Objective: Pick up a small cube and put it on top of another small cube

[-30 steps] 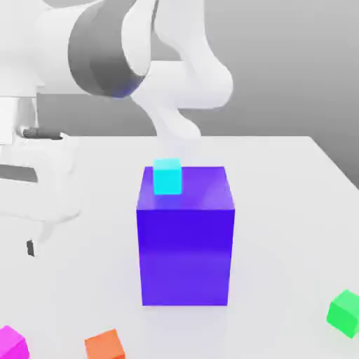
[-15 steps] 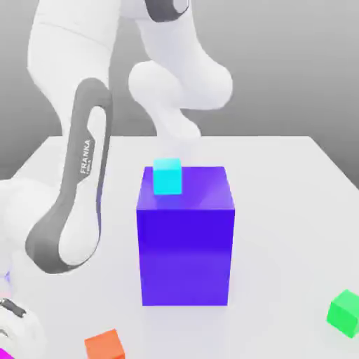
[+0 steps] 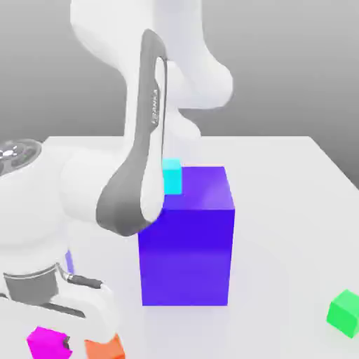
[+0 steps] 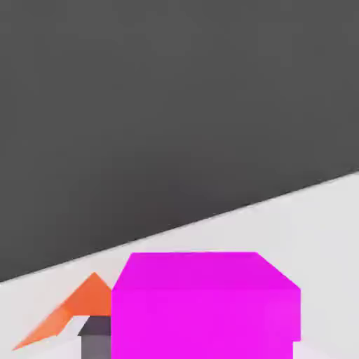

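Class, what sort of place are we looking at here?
Probably a simulated robot test bench: a bare white table, plain coloured blocks such as the big purple-blue block and green cube, against a blank grey backdrop.

The big purple-blue block (image 3: 186, 238) stands in the middle of the table (image 3: 294, 203) and is the tallest obstacle; a small cyan cube (image 3: 172, 176) sits on its top about midway between the near and far edges, on the exterior view's left side. The rest of that top face is bare. The robot's arm (image 3: 140, 168) leans across the block's left side and crowds the table's left half down to the near edge. There the pink cube (image 3: 46, 343) and the orange cube (image 3: 105, 347) lie close together, with little room between them. A green cube (image 3: 345, 313) sits alone near the near right corner. The table's right side and far right corner lie open.
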Available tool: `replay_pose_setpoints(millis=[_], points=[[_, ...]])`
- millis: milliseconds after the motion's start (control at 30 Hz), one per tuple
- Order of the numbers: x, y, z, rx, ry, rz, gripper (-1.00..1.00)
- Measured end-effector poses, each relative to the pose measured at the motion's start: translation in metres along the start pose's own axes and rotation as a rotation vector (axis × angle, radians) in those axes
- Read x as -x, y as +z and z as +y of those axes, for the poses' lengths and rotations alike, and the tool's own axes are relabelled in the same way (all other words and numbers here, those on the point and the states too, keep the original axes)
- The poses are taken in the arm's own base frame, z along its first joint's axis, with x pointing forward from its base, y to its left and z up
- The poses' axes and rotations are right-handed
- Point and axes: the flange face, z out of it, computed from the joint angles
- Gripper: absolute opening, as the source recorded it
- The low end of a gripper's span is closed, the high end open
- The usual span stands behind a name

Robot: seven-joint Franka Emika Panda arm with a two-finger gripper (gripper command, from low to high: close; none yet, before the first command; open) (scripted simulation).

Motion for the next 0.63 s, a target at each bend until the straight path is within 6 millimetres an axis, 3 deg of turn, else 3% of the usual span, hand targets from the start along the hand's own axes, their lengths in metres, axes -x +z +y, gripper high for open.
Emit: replay_pose_setpoints(millis=[233, 367, 467, 500, 633], points=[[0.149, -0.011, -0.096, 0.006, -0.471, -0.007, -1.00], [0.253, -0.016, -0.128, 0.013, -0.772, -0.001, -1.00], [0.333, 0.005, -0.149, 0.021, -1.004, 0.009, -1.00], [0.360, 0.021, -0.155, 0.024, -1.083, 0.013, 1.00], [0.360, 0.021, -0.155, 0.024, -1.083, 0.013, 1.00]])
